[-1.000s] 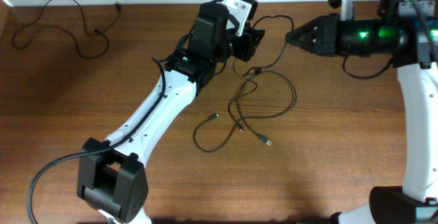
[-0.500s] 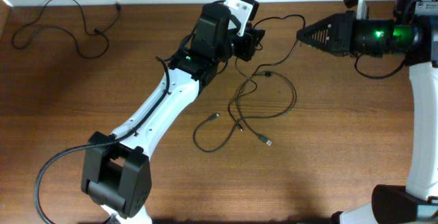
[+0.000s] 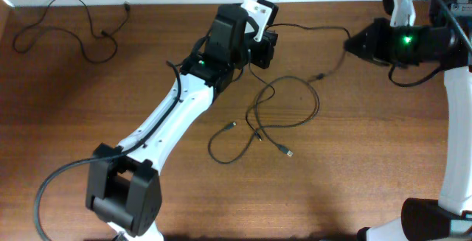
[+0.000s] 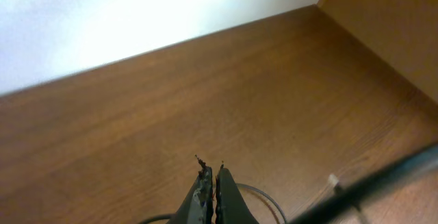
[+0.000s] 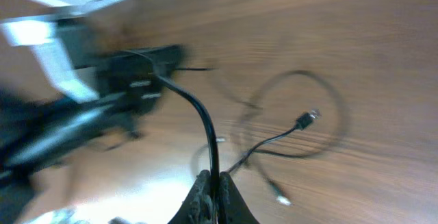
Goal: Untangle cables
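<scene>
Mid-table [image 3: 369, 182], the tangle of cables [image 3: 256, 112] lies slack, plugs trailing toward 5 o'clock. Beyond it, near 1 o'clock, one cable [image 3: 310, 27] stretches between the left gripper [image 4: 211, 172] and right gripper [image 5: 211, 177]. Both are pinched shut on it, the left seemingly so, probably to draw it free. Farthest, at 10 o'clock, a separate cable [image 3: 94, 29] lies well apart, likely sorted

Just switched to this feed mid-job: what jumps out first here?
A stretched cable runs between the left gripper and right gripper, both shut on it, high in the overhead view. Below it, loose crossed loops of cable lie mid-view, and a separate cable sits alone at top left.
</scene>
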Robot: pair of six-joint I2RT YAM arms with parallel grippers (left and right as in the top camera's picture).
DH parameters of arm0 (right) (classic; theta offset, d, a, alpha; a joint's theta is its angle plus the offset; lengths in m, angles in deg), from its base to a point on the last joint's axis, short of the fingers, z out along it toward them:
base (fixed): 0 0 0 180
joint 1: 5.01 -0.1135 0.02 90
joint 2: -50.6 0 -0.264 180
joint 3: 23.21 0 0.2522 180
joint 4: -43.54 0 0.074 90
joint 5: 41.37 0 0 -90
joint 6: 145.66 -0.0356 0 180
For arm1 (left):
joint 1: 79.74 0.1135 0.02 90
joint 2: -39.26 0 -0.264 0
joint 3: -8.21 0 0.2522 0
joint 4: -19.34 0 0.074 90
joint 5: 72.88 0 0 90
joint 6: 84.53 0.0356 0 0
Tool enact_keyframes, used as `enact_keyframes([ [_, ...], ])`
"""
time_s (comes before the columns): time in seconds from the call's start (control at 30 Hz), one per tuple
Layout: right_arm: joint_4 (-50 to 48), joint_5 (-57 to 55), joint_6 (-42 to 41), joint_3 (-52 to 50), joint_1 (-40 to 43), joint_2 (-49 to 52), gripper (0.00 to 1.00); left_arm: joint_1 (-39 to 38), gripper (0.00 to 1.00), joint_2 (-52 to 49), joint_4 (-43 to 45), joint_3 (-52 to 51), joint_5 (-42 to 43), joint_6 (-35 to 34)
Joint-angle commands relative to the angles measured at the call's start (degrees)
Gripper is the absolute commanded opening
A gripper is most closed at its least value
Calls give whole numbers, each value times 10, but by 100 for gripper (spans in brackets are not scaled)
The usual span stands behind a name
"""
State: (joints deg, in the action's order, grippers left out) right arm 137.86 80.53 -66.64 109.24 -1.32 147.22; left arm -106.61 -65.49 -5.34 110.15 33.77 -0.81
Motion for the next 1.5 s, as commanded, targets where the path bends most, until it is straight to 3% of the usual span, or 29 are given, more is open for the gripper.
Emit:
enact_keyframes([
  [0.0,13,-122,-13,-4,5,3,4,9,0,90,7,4,-6,33],
  [0.4,28,-111,-13,-4,5,3,5,9,0,226,74,4,-6,33],
  [0.6,29,-54,-12,-4,4,3,26,9,0,226,66,4,-6,33],
  [0.8,33,103,92,-4,-2,3,48,9,0,223,52,4,-71,33],
  [0.97,25,222,156,-4,-22,3,64,8,0,202,1,4,-71,26],
  [1.07,1,223,162,-4,-50,3,70,-1,0,195,-9,4,-70,-20],
  [1.33,-40,227,167,-4,-88,3,76,-13,0,195,-29,4,-70,-21],
  [1.47,-58,210,168,-4,-104,3,76,-13,0,195,-40,4,-59,-103],
])
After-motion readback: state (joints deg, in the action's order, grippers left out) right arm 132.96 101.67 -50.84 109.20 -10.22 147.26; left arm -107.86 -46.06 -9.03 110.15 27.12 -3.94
